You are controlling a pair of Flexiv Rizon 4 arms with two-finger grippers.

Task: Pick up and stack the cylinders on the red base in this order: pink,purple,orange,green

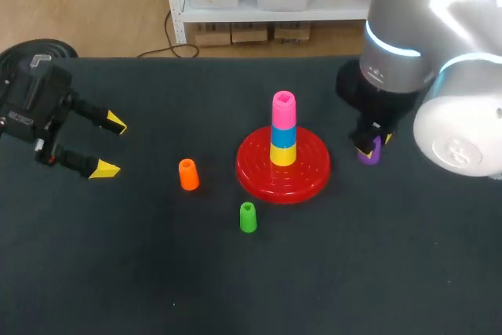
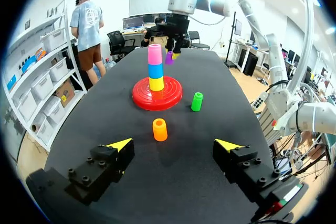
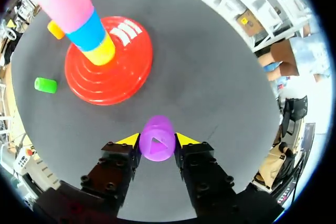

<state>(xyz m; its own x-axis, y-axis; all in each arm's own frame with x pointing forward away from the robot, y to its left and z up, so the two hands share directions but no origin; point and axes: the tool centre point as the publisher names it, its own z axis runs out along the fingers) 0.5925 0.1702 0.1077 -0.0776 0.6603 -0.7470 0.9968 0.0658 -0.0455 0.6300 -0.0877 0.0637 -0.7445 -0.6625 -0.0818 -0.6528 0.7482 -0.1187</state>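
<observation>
The right gripper is pinching the purple cylinder, one yellow tip on either side of it. In the head view that pair sits at right of centre, just to the right of the red base. Whether the purple is off the table I cannot tell.

The step in hand looks like the second one. The pink cylinder already tops a stack on the base, with a blue piece and a yellow piece under it, so purple goes on next. The next move calls for a lift higher than the pink's top, a short carry leftward to stand over it, and a straight descent so that the purple seats squarely. A low sideways pass would likely knock the tall stack.

That path runs only over the base's rim, with nothing else in the way. The table's far edge runs along the upper part of the frame, behind the gripper and away from the carry.

The orange cylinder stands left of the base and the green cylinder lies below it, both near the base and on its far side from the purple.

The left gripper sits at the far left, fingers spread and holding nothing, well apart from everything.
</observation>
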